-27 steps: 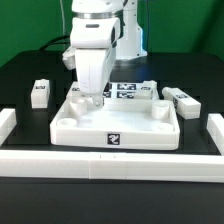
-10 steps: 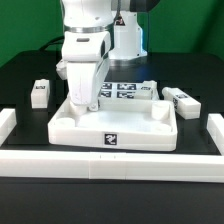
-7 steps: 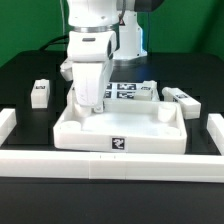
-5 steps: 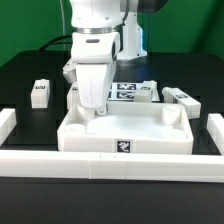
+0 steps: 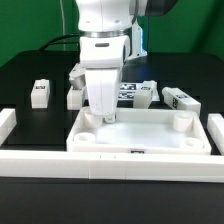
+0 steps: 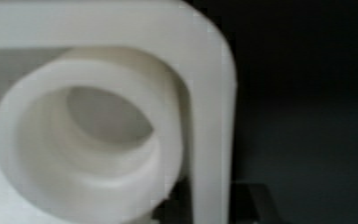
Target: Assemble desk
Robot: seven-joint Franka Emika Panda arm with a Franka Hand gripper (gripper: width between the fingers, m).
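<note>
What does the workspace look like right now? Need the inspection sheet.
Surface: black table, flat, dark.
Job's things: tabletop lies rim up against the front rail; four loose legs are behind it, none fitted in the sockets that show.
Clutter: marker board behind the tabletop, partly hidden.
Grippers: gripper is down at the tabletop's far corner on the exterior view's left; it is nearly shut.
Cables: one thin dark cable behind the arm.
Surroundings: green backdrop.

Bright, even light; blurred wrist view.
</note>
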